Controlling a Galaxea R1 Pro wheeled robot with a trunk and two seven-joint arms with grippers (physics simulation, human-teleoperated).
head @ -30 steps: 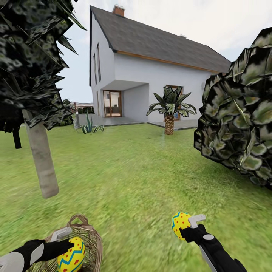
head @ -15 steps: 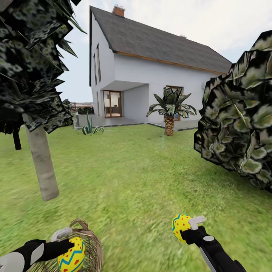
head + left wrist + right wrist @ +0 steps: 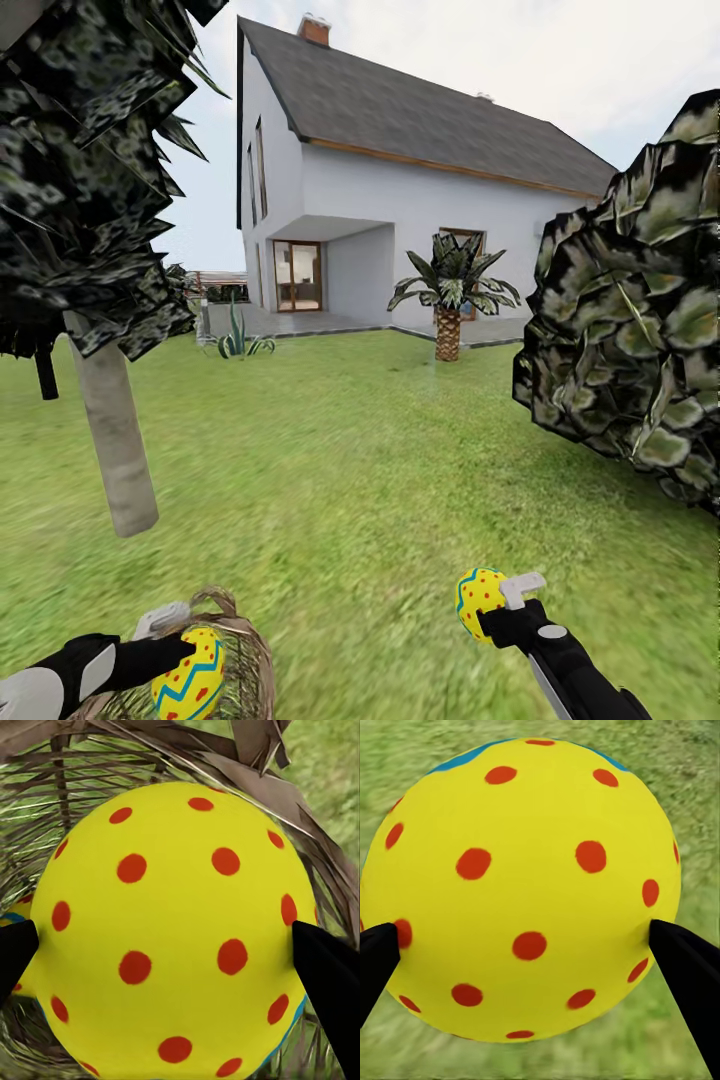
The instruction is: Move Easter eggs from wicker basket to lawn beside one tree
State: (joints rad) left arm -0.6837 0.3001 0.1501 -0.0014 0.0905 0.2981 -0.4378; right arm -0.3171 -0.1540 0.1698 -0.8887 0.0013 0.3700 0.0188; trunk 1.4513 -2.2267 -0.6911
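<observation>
My left gripper point(image 3: 176, 646) is shut on a yellow Easter egg point(image 3: 188, 682) with blue zigzag bands, held just over the wicker basket point(image 3: 245, 650) at the bottom left. In the left wrist view the red-dotted egg point(image 3: 172, 922) sits between the black fingertips point(image 3: 326, 975), with the basket's woven wall point(image 3: 262, 787) behind it and a sliver of another yellow egg point(image 3: 16, 913) inside. My right gripper point(image 3: 497, 602) is shut on a second red-dotted egg point(image 3: 478, 596) above the lawn point(image 3: 350, 470); close up, this egg point(image 3: 521, 885) has grass below it. A tree with a pale trunk point(image 3: 112, 440) stands just beyond the basket.
A large dark leafy bush point(image 3: 630, 330) crowds the right side. A short palm point(image 3: 448, 315) and a spiky plant point(image 3: 238, 338) stand near the white house point(image 3: 400, 190) and its grey patio point(image 3: 300, 322). A thin black trunk point(image 3: 45, 372) rises behind the tree.
The whole view has shifted slightly, so the trunk and basket sit lower in the picture. Both grippers still hold their eggs in the same pose.
</observation>
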